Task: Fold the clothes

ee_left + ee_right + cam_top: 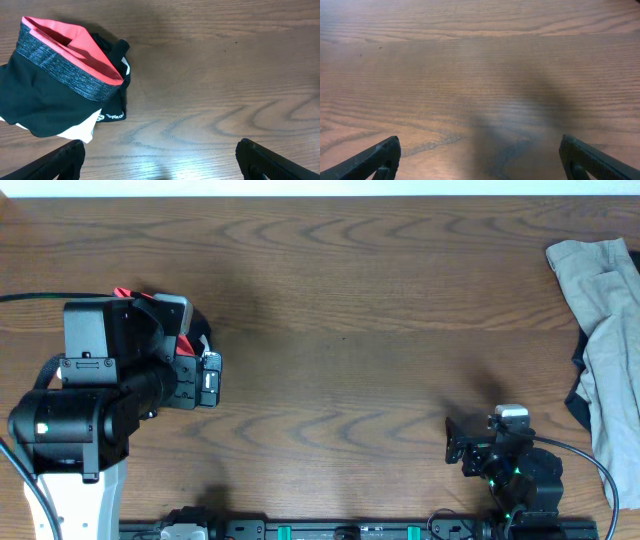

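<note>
The black pants with a coral-red and grey waistband lie bunched on the wooden table at the left of the left wrist view, with a bit of white fabric under them. In the overhead view their red edge and some black and white fabric show past the left arm. My left gripper is open and empty, just right of the pants; it also shows in the overhead view. My right gripper is open and empty over bare wood, low at the right in the overhead view.
A beige garment lies crumpled at the table's far right edge, with dark fabric showing under it. Bare wooden table lies between the two arms. A black cable runs off to the left.
</note>
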`<state>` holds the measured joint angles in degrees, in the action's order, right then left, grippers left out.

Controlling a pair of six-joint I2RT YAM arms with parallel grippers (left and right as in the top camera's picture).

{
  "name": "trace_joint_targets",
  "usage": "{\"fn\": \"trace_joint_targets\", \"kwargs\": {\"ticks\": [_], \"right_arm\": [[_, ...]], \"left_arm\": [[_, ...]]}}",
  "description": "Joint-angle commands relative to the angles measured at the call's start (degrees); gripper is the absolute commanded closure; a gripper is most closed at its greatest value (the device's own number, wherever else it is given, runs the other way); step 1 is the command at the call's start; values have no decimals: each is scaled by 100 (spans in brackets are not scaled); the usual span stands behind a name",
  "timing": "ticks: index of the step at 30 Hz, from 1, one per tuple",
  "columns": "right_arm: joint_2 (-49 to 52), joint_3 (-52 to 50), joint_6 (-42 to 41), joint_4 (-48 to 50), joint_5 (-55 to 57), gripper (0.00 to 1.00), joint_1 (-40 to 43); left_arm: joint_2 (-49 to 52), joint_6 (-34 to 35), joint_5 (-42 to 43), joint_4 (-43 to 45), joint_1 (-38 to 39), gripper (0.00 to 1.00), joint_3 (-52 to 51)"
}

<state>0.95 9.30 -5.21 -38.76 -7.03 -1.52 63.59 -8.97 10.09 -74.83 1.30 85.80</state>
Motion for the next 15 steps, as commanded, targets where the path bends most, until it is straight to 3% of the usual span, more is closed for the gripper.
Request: {"fn": "trace_joint_targets", "kwargs": {"ticks": [1,6,12,15], "right_arm": [[-46,-11,-48,-24,-26,1,-42],[-46,-11,-48,-24,-26,1,-42],[-46,-11,-48,-24,-26,1,-42],[-46,-11,-48,-24,-26,1,-42]], "left_arm": [[2,31,-50,-17,17,2,11],[-37,28,-52,-17,50,2,-2],[-798,-22,-83,31,55,2,-20],[-1381,-20,105,651,55,2,-210]]}}
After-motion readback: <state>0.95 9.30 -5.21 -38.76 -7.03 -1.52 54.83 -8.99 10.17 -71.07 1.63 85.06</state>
